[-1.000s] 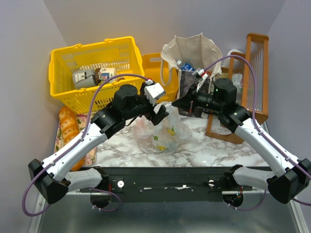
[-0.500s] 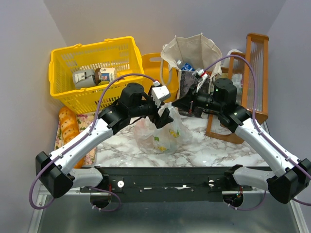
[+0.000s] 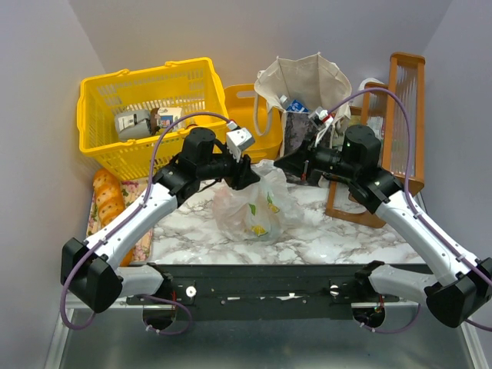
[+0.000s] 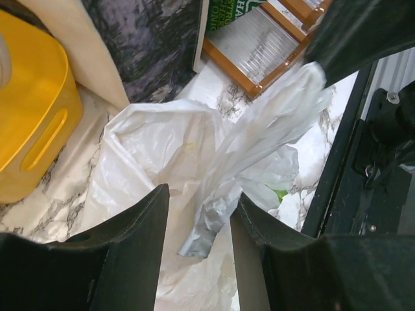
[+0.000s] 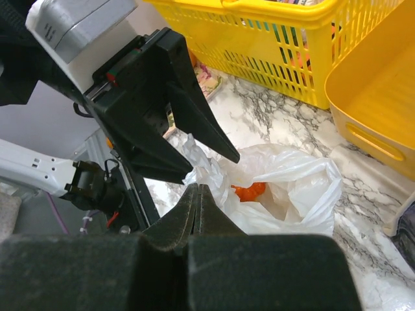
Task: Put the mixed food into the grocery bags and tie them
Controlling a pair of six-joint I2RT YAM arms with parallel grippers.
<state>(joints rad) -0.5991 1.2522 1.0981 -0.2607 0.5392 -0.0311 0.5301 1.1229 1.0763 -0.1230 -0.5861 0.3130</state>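
Step in hand: tying the thin translucent white plastic bag with yellow-green prints (image 3: 254, 207). It sits mid surface (image 3: 338, 238), between the two arms and a bit toward the far edge. A round orange (image 5: 248, 191) shows inside its open mouth, so loading of this bag looks done, as far as I can judge.

The right end effector (image 5: 196, 188) has its fingers pressed together. It seems to pinch one twisted plastic handle strand (image 4: 259, 136) and pull it up taut.

The left end effector (image 4: 200, 207) has its jaws apart. The strand runs through the gap, not clamped.

The beige canvas tote with dark picture panel (image 3: 296, 84) stands upright at the far edge, right of centre, with packets poking out the top. Its handles are not tied.

The next move calls for the left jaws to close on the strand or on the other handle. Then the two strands must be crossed and looped into a knot without tipping the bag. The thin film is slippery and may tear if yanked.
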